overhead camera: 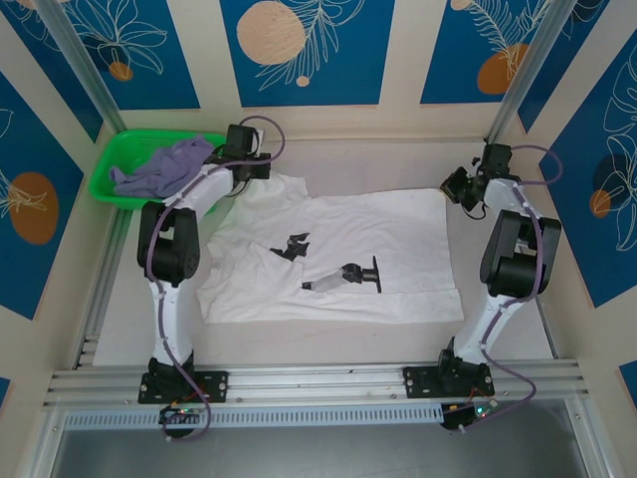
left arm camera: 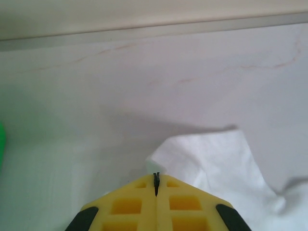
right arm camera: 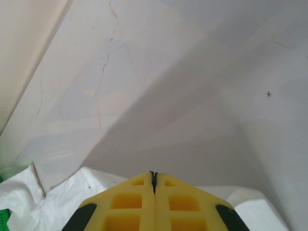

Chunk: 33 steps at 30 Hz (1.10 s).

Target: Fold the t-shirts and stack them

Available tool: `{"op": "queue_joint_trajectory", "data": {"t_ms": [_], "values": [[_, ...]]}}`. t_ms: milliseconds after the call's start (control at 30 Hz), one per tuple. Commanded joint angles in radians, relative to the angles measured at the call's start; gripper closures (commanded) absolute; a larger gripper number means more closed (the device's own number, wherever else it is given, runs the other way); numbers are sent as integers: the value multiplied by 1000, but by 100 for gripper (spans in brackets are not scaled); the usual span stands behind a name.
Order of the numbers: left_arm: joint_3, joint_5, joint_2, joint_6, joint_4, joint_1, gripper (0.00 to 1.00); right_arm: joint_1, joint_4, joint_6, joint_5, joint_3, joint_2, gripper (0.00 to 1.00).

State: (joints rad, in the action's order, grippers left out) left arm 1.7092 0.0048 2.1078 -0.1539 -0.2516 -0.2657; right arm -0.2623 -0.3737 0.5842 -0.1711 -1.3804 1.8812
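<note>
Top cam: white tee (overhead camera: 398, 249) lies on table (overhead camera: 518, 329) with far edge raised, print up. Lavender tee (overhead camera: 159, 169) is bunched in green basket (overhead camera: 105, 179), far-left corner. L gripper (overhead camera: 254, 164) is at the white tee's far-left sleeve, R gripper (overhead camera: 458, 187) by its far-right corner.

L wrist: L gripper (left arm camera: 156, 179) fingers pressed together, white tee (left arm camera: 216, 159) edge just past the tips.

R wrist: R gripper (right arm camera: 153, 175) also pressed together, white tee (right arm camera: 57, 202) below.

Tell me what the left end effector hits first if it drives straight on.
The left end effector likely meets the white t-shirt corner just ahead, else the bare table; depth is unclear.
</note>
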Motion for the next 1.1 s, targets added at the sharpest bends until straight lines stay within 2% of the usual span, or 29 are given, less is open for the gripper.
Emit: {"op": "queue_joint_trajectory", "data": {"t_ms": [0, 133, 267, 433, 567, 933, 1000, 1033, 1067], "values": [[-179, 36, -187, 15, 100, 3, 100, -3, -11, 24, -17, 69, -96, 100], [-379, -49, -331, 23, 134, -1, 100, -22, -9, 71, 13, 175, -172, 100], [-522, -83, -445, -37, 162, -2, 100, -62, 30, 135, 2, 273, -221, 100], [-688, -179, -573, -145, 183, -1, 100, -92, 49, 167, 18, 320, -233, 100], [-770, -158, -644, -213, 173, -3, 100, -117, 73, 196, -7, 344, -231, 100], [-1021, -203, -873, -348, 116, -3, 100, -131, 108, 250, -27, 408, -238, 100], [-1076, -213, -937, -374, 113, -3, 96, -140, 105, 258, -30, 417, -237, 99], [-1091, -239, -968, -394, 95, -3, 86, -147, 107, 269, -35, 423, -238, 96], [-1105, -290, -1006, -426, 63, -3, 70, -155, 113, 283, -40, 435, -240, 91]]}}
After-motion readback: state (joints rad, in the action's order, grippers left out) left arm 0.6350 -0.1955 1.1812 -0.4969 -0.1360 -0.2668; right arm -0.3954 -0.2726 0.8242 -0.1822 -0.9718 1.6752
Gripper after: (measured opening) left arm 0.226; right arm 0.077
